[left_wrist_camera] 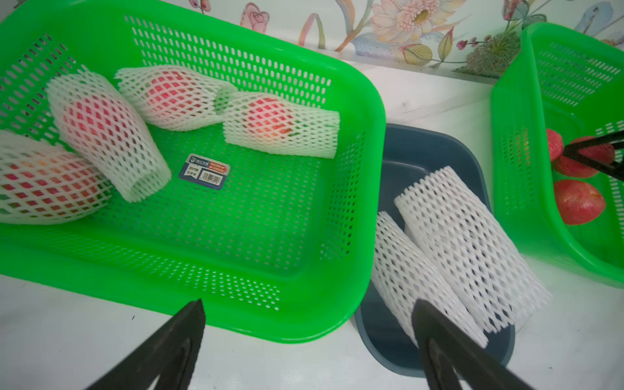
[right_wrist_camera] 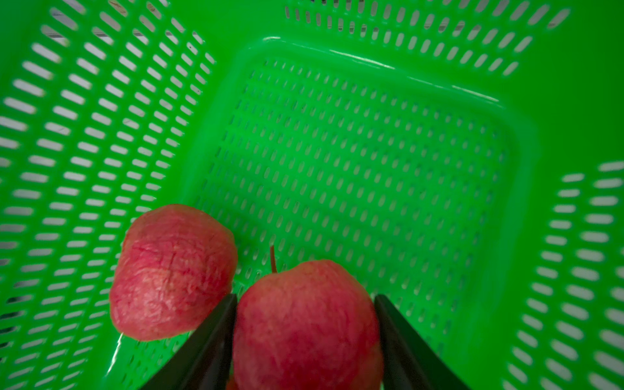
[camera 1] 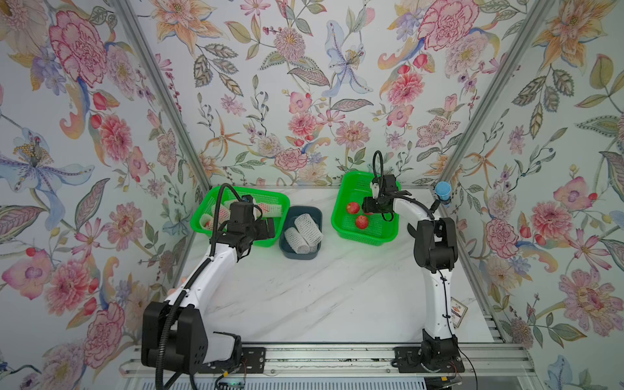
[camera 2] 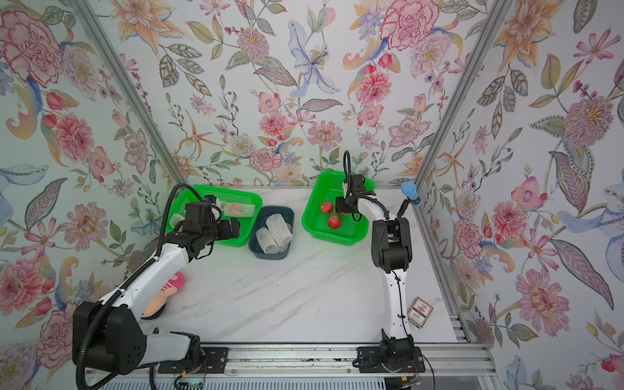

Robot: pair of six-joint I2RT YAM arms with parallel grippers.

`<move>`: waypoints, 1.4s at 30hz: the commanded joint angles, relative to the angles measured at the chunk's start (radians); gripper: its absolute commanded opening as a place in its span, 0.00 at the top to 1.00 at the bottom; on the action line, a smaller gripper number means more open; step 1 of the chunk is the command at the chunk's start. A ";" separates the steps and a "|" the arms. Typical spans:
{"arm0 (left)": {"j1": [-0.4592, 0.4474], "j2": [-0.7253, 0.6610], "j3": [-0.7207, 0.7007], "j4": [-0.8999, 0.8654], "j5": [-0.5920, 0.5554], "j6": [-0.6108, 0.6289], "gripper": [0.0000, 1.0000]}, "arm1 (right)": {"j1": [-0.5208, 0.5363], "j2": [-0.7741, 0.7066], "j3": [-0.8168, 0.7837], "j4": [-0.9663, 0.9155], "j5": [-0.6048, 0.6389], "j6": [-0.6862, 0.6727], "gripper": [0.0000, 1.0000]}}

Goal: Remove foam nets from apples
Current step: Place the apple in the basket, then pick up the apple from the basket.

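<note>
three apples bare, four in nets

in both top views the white marble-look table [camera 1: 337, 287] carries a left basket [camera 1: 197, 224] at ten o'clock, a slate-blue tub [camera 1: 300, 211] near twelve, and a right basket [camera 1: 368, 239] at two o'clock. both baskets are bright green plastic, rectangular with rounded corners, and their walls and floors are pierced with small slots.

the left basket holds four wrapped apples [left_wrist_camera: 101, 125]. each is a red blur inside a white foam sleeve with diamond-shaped holes, and they lie toward its ten o'clock side. a small paper label [left_wrist_camera: 206, 175] lies flat on its floor.

the smooth-walled tub sits just at the left basket's three o'clock side. in it, empty nets [left_wrist_camera: 466, 236] lie as limp white tubes, pressed side by side.

the left gripper [left_wrist_camera: 308, 302] hangs over the left basket's five o'clock corner. its black tapered fingers are spread wide, with nothing between them.

the right gripper [right_wrist_camera: 305, 297] is down inside the right basket, and its fingers closely flank an apple [right_wrist_camera: 304, 324] with matte, faintly wrinkled skin and a thin stem. i cannot tell whether they squeeze it. two more bare apples [camera 1: 353, 207] lie close by, at the gripper's nine and seven o'clock.
</note>
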 commanded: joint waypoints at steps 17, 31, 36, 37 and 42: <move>0.113 0.332 0.193 0.207 0.087 -0.049 0.19 | -0.002 -0.068 0.037 -0.038 0.012 -0.060 0.02; 0.112 0.593 0.384 0.263 0.098 -0.114 0.29 | 0.029 -0.545 -0.305 -0.037 -0.069 -0.095 0.01; 0.111 0.658 0.423 0.279 0.084 -0.140 0.34 | 0.067 -0.780 -0.482 -0.037 -0.068 -0.116 0.01; 0.111 0.669 0.432 0.283 0.085 -0.146 0.35 | 0.071 -0.826 -0.512 -0.035 -0.080 -0.109 0.01; 0.110 0.723 0.470 0.294 0.079 -0.155 0.40 | 0.087 -1.004 -0.635 -0.038 -0.100 -0.083 0.01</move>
